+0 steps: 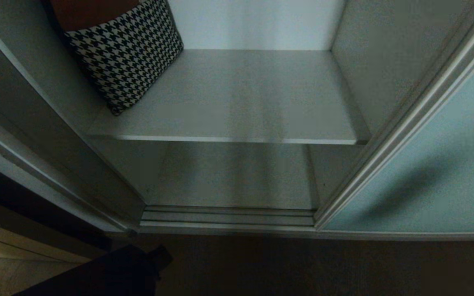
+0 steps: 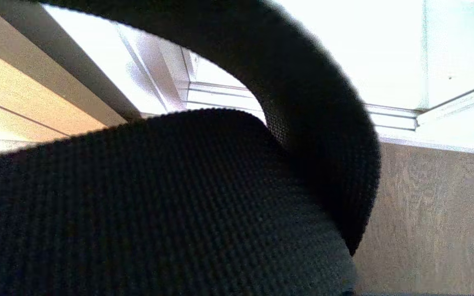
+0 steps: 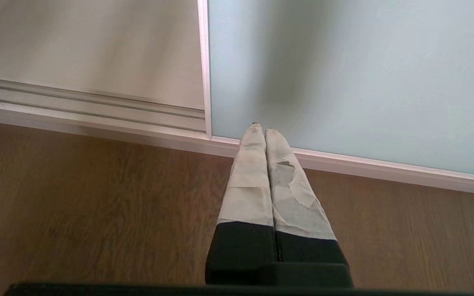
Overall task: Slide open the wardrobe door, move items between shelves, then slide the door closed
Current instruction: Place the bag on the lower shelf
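**Soft black bag, carried by its strap, low in front of the open wardrobe**

Soft and limp, probably light: black bag [image 1: 126,269] likely to sag, swing and fold on being set down, not slippery, nothing fragile to judge by. Best taken by the strap [image 2: 179,197], a broad band of coarse woven webbing, matte black, curving up in a loop right across the left wrist view. Left tool hidden behind that webbing, closed tight, judged clamped on the strap. Bag itself only a dark shape at the lower left of the head view, over the floor [image 3: 76,197], just short of the door track [image 1: 228,216].

Sliding wardrobe door [image 1: 426,164] pushed aside to the right, frosted pale blue-green glass in a slim silver frame. Upper shelf [image 1: 241,94] flat, pale grey, carrying a houndstooth cushion [image 1: 126,57] against its left wall. Lower shelf [image 1: 233,176] in shadow beneath.

Right tool [image 3: 263,130] parked low, fingers pressed together on nothing, aimed at the foot of the door.
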You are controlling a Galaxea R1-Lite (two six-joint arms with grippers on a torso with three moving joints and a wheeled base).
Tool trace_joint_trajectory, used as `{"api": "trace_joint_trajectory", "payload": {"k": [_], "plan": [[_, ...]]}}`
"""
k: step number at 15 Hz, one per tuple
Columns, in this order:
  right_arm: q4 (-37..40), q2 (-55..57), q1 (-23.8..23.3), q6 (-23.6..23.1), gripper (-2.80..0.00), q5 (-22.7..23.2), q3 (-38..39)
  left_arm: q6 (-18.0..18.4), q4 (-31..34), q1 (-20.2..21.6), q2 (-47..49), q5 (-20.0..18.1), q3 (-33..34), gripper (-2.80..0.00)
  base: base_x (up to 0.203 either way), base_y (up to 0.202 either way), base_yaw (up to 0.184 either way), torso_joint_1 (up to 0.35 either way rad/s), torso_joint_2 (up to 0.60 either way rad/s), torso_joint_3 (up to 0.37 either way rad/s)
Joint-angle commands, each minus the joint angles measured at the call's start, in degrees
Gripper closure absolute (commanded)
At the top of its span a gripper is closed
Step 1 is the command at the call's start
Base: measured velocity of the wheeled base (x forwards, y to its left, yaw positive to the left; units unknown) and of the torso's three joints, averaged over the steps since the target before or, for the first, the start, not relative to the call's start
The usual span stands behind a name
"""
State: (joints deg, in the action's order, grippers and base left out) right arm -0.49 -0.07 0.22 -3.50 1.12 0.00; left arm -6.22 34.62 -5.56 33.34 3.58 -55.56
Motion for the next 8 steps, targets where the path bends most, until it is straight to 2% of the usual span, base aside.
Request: {"api": "trace_joint_trajectory", "payload": {"k": [1,8], "plan": [[0.0,-0.1,0.0,0.0,0.0,0.0,0.0,0.0,0.1,0.1,-0.3,0.0,-0.1,0.0,0.0,0.0,0.0,0.0,0.0,0.0],[0.0,0.0,0.0,0.0,0.0,0.0,0.0,0.1,-1.9,0.1,-0.4,-0.3,-0.3,0.0,0.0,0.0,0.0,0.0,0.0,0.0]]}}
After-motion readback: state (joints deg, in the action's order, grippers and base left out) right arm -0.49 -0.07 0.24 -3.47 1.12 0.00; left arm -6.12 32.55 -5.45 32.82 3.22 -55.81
